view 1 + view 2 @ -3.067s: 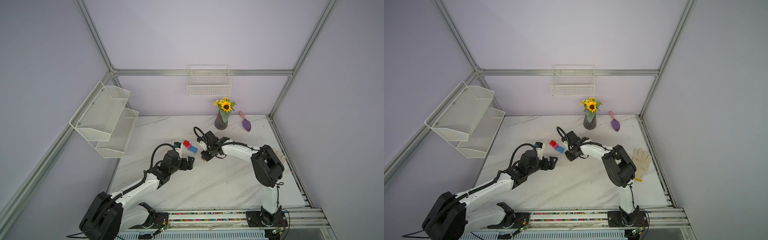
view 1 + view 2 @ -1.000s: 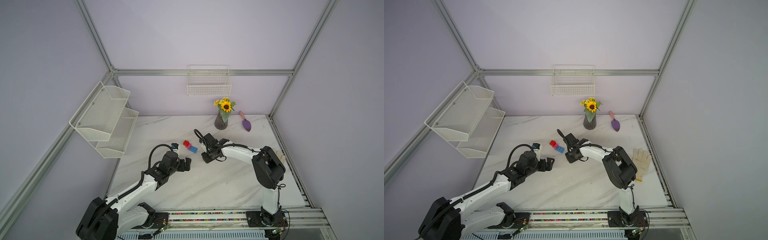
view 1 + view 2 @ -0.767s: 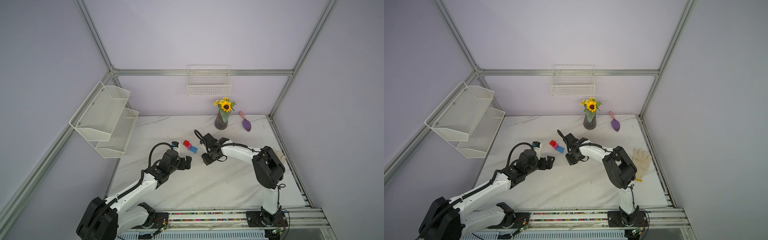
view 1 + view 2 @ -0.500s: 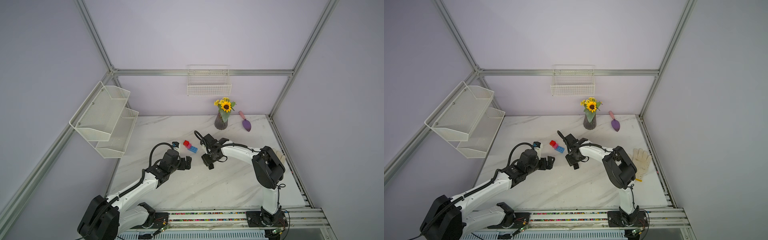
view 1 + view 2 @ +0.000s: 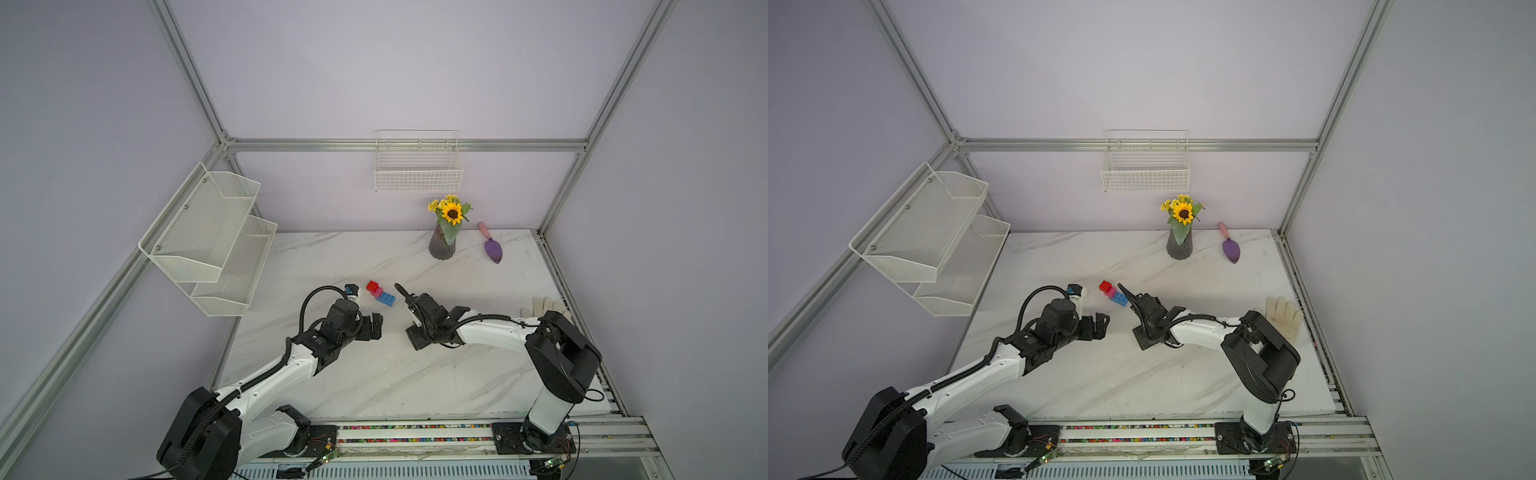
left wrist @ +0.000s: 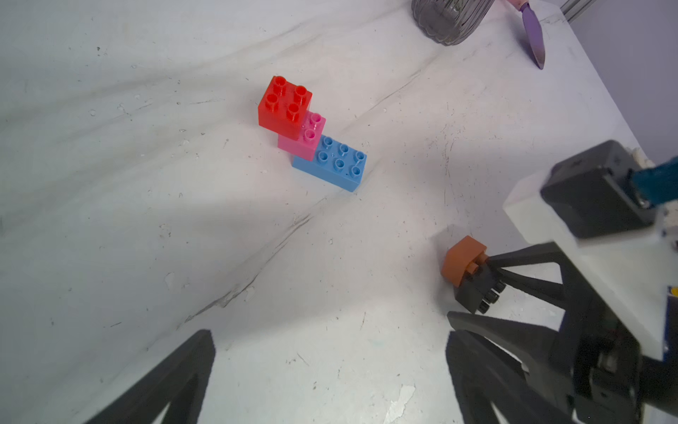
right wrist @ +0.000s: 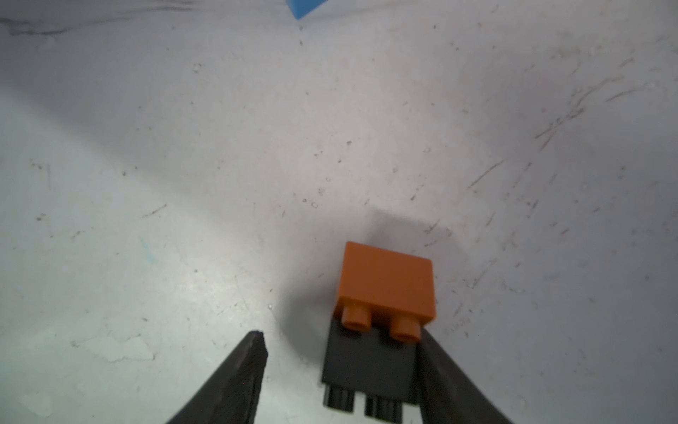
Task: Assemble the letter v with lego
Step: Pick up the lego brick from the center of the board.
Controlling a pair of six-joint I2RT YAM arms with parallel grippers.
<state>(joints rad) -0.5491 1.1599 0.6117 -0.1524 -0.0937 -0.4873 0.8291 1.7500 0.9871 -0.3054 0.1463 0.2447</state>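
Orange-black pair (image 7: 385,282) is bracketed by released right gripper (image 7: 339,336): one finger touched, other clear; gripper seen lower-right of blue brick (image 5: 385,298) in a top view.

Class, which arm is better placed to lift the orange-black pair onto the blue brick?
Right: the right gripper, open, straddles the orange-black pair; the left gripper, open, stands apart.
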